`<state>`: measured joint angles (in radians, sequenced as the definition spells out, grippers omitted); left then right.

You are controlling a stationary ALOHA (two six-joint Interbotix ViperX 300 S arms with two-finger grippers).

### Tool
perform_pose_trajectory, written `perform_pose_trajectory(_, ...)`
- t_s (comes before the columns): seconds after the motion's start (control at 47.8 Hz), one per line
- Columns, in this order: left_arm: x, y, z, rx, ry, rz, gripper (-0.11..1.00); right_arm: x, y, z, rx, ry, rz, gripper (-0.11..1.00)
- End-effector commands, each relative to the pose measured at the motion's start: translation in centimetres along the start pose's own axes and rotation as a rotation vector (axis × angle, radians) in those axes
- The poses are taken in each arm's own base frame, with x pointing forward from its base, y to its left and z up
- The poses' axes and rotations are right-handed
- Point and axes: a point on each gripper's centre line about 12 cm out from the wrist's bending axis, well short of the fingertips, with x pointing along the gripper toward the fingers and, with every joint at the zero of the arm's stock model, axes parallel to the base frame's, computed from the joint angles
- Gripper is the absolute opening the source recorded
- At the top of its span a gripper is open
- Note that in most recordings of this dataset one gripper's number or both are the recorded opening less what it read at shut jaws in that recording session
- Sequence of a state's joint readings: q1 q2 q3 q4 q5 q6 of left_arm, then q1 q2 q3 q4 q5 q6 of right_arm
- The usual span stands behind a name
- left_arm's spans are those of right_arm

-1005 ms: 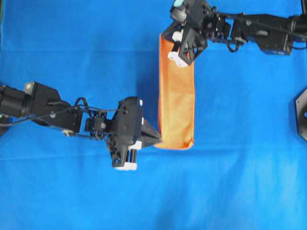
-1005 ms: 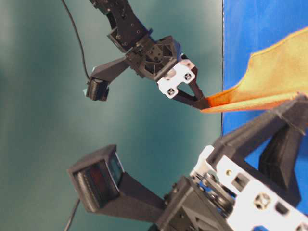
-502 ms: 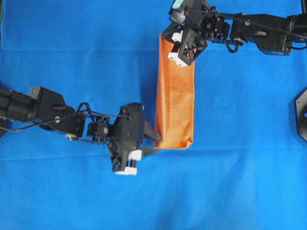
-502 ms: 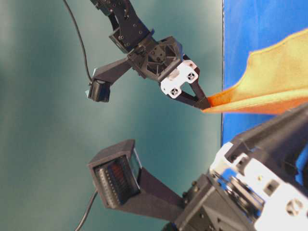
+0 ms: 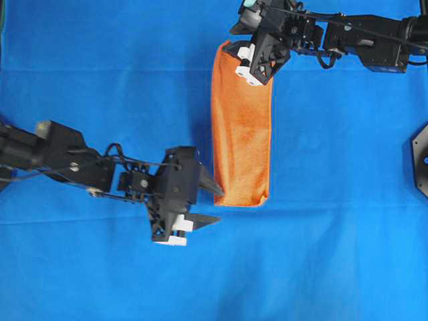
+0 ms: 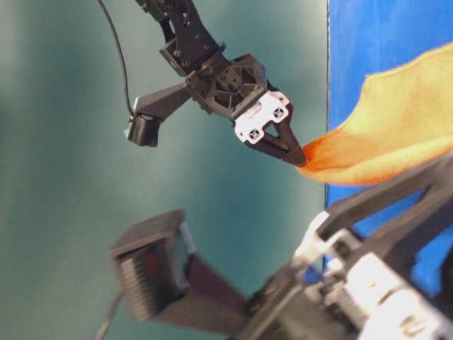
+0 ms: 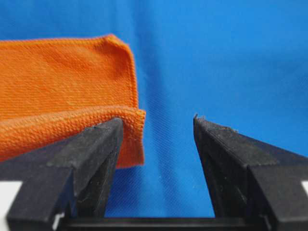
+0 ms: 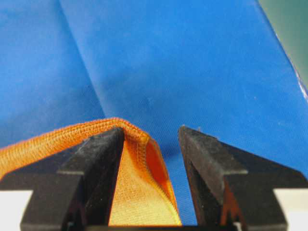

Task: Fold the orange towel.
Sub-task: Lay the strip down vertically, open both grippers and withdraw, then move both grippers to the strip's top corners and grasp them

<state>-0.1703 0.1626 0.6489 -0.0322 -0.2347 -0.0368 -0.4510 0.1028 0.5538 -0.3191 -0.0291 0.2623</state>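
Observation:
The orange towel (image 5: 242, 134) lies folded into a long narrow strip on the blue cloth. My left gripper (image 5: 215, 204) is at its near left corner, open. In the left wrist view (image 7: 156, 130) the towel's corner (image 7: 67, 77) leans against one finger (image 7: 103, 144), and the gap between the fingers is bare. My right gripper (image 5: 232, 47) is open at the far end. In the right wrist view (image 8: 151, 137) the towel's hem (image 8: 134, 192) drapes over one fingertip (image 8: 103, 147), slightly lifted. From table level the right gripper (image 6: 300, 160) touches the raised towel end (image 6: 382, 134).
The large blue cloth (image 5: 100, 80) covers the table. A black fixture (image 5: 421, 157) sits at the right edge. The cloth's edge (image 8: 288, 53) runs close behind the right gripper. My left arm's wrist camera (image 6: 152, 273) fills the foreground at table level.
Both grippers went from shut on the towel's corners to open. The left gripper drew back slightly left and down. The towel's far end shifted a little left.

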Motion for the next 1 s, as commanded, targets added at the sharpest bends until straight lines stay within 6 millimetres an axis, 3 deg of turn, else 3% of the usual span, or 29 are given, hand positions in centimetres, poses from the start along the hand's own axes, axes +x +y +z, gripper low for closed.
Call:
perform_pose_trajectory(0.0,-2.3,0.3,2.4,-0.004,-0.043,0.006,0.53,-1.5,0.0,1.5,-0.007,-0.048,-0.002,0.53)
perform_pose_trajectory(0.314,-8.8,1.9,3.1,-0.027,-0.09,0.042,0.53,-6.1,1.3,0.6,-0.024,-0.067,0.02,0.54)
perform_pose_trajectory(0.753,-15.6,6.9,0.2,-0.105,-0.2,0.198,0.53,-15.1,4.8,-3.2,0.015,-0.218,0.149,0.54)
perform_pose_trajectory(0.984,-17.7,8.4,-1.1,-0.126,-0.239,0.263,0.53,-16.7,6.7,-4.5,0.02,-0.238,0.225,0.54)
